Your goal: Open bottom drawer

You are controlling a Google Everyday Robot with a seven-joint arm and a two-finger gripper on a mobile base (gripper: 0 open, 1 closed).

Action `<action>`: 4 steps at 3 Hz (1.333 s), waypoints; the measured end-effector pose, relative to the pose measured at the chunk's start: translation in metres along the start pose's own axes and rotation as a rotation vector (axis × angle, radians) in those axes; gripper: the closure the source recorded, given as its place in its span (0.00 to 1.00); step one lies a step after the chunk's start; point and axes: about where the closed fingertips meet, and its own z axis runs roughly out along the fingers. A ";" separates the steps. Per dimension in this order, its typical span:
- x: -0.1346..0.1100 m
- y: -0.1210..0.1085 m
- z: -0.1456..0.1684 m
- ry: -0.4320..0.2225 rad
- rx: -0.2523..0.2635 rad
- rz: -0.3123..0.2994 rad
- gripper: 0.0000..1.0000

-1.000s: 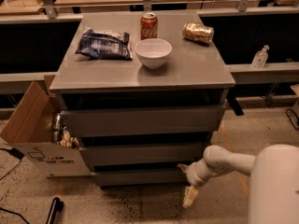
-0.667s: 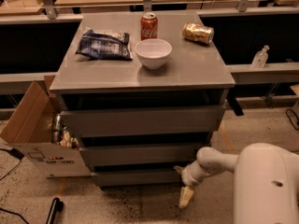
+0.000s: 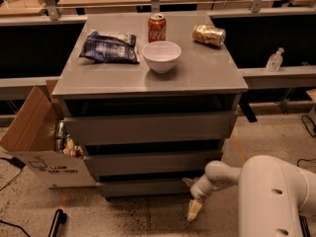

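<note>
The grey cabinet has three handleless drawer fronts stacked under its top. The bottom drawer (image 3: 143, 187) is the lowest and narrowest front, just above the floor; it sits about flush with a dark gap above it. My gripper (image 3: 192, 200) hangs low at the right end of that drawer front, close to its corner and just above the floor. The white arm (image 3: 222, 174) reaches in from the lower right. Whether the gripper touches the drawer does not show.
On the cabinet top (image 3: 207, 73) are a chip bag (image 3: 108, 47), a white bowl (image 3: 161, 56), an upright red can (image 3: 157, 27) and a gold can (image 3: 209, 34) on its side. An open cardboard box (image 3: 37, 142) stands at the cabinet's left. A white bottle (image 3: 274, 60) is on the right ledge.
The arm has swung left, and the gripper has moved lower at the right end of the bottom drawer front. The drawers look unchanged.
</note>
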 end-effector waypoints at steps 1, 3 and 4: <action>0.015 -0.012 0.010 -0.005 0.050 0.007 0.00; 0.031 -0.036 0.022 0.010 0.124 0.003 0.00; 0.033 -0.042 0.025 0.019 0.138 0.000 0.18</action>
